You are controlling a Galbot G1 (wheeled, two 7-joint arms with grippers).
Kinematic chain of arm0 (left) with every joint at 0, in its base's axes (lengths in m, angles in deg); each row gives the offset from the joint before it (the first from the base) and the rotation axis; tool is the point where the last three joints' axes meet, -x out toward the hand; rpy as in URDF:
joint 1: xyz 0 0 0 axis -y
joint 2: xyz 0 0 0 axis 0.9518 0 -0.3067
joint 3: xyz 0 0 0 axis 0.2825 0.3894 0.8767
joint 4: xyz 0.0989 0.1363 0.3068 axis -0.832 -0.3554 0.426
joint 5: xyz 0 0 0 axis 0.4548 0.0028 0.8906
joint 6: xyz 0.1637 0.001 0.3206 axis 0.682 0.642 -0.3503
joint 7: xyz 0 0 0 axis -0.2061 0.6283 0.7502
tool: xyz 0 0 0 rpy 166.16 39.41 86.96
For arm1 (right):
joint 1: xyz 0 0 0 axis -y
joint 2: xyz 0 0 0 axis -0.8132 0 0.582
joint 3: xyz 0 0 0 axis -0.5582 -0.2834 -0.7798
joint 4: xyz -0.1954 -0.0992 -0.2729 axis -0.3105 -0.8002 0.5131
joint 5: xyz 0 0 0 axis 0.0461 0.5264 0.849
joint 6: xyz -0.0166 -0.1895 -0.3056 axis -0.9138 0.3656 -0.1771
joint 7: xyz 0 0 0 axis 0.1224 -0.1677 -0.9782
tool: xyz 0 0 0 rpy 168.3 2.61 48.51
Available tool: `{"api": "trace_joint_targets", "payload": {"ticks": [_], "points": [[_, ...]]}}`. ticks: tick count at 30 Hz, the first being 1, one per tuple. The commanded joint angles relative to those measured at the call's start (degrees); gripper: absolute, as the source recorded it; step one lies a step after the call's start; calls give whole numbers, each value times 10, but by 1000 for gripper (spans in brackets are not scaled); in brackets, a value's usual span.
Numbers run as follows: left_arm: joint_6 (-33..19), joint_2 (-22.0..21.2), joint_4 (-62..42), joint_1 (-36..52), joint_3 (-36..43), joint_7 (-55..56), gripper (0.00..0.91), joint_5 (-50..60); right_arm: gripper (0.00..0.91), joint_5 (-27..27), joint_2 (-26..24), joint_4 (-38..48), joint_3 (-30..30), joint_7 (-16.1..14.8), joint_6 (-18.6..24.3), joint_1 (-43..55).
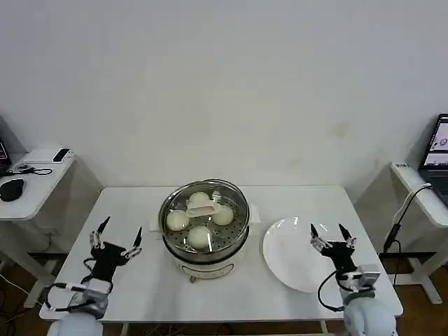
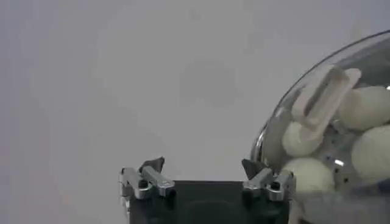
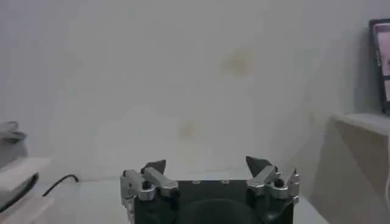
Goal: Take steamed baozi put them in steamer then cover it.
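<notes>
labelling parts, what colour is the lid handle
Cream-white; the cover handle shows best in the left wrist view.

Mostly white and steel, with black at the edges.

The steamer (image 1: 204,234) is shiny silver steel on a white base, its tray dotted with small round holes; the four steamed baozi (image 1: 199,238) inside are smooth cream-white. The cover (image 1: 173,203) is clear glass with a metal rim and a cream-white handle (the buns show plainly through it). The plate (image 1: 288,260) is plain white, like the table (image 1: 147,287) and the wall behind. The left gripper (image 1: 116,238) and right gripper (image 1: 329,234) are black with silver-grey metal fittings and dark fingertips.
</notes>
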Motion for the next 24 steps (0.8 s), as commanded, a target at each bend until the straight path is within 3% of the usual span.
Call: {"api": "trace_joint_targets", "payload": {"ticks": [1,12,16,24], "points": [[-27,-7,-22,-52,-39,15,907,-105,907,29,1,-9,-34,9,-1,-1],[-23,-10,-13,-63,-36,9,907,-113,907,1,3,6,-34,33,16,-8],[-23,-13,-10,-66,-32,8,907,-114,907,11,8,1,-18,18,15,-15],[-22,-19,2,-74,-28,8,907,-125,907,27,19,-4,-15,16,8,-21]]}}
